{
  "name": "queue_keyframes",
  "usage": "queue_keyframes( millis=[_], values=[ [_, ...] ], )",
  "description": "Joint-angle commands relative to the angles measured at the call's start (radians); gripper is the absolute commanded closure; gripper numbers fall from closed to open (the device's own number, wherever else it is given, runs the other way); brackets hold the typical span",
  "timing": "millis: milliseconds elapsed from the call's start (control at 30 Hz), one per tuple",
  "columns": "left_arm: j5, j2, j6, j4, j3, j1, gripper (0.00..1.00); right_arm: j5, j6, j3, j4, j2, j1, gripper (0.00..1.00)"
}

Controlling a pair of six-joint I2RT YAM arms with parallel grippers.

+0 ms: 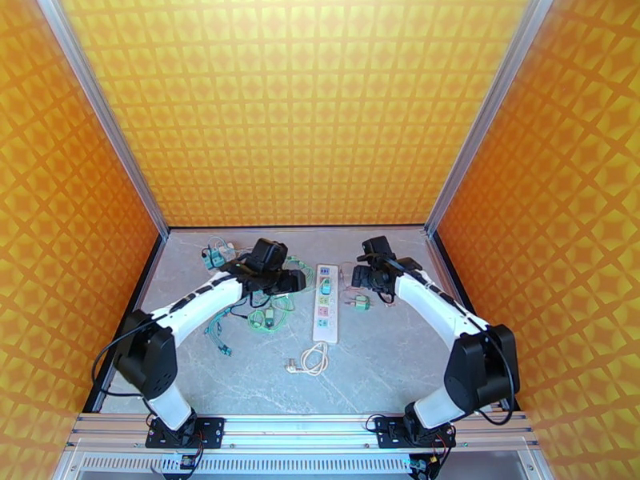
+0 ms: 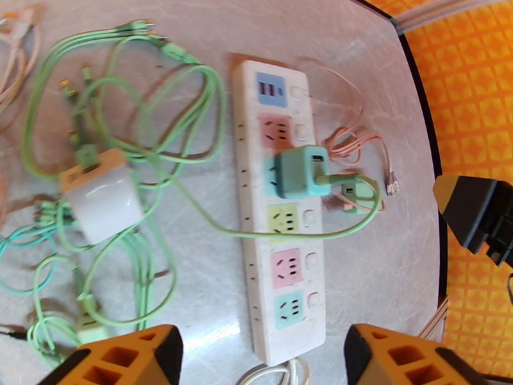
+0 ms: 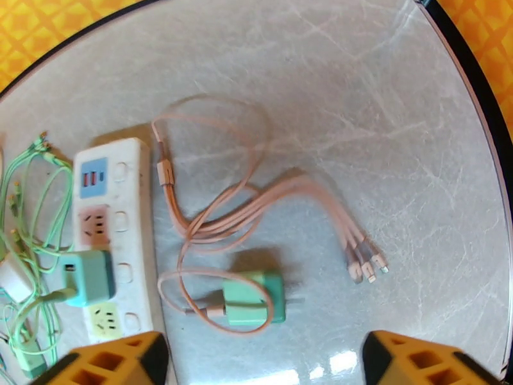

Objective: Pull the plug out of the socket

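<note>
A white power strip (image 1: 325, 326) with coloured sockets lies lengthwise mid-table. A teal plug (image 2: 301, 171) sits in its third socket, a green cable (image 2: 359, 222) looping from it. My left gripper (image 2: 263, 364) is open, hovering over the strip's near end, with the plug well ahead of its fingers. From above, the left gripper (image 1: 292, 280) hangs just left of the strip and the right gripper (image 1: 358, 276) just right of it. In the right wrist view the right gripper (image 3: 263, 367) is open, with the plug (image 3: 90, 277) and strip (image 3: 144, 206) at far left.
A loose green adapter (image 3: 253, 298) with a pink multi-head cable (image 3: 218, 219) lies right of the strip. A white adapter (image 2: 102, 197) and tangled green cables (image 2: 128, 142) lie to its left. A white cord (image 1: 308, 360) is coiled by the near end. Orange walls enclose the table.
</note>
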Motion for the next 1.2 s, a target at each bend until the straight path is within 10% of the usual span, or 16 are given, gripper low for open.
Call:
queue_keyframes(
  millis=[0, 400, 1167],
  values=[
    [0.022, 0.04, 0.021, 0.007, 0.053, -0.031, 0.36, -0.024, 0.008, -0.034, 0.019, -0.045, 0.0, 0.02],
    [-0.037, 0.283, 0.058, -0.037, 0.242, -0.173, 0.45, -0.038, 0.057, -0.072, 0.053, -0.089, 0.0, 0.02],
    [-0.375, 0.65, 0.1, -0.175, 0.674, -0.177, 0.42, -0.213, 0.125, -0.157, 0.143, -0.107, -0.001, 0.05]
  ],
)
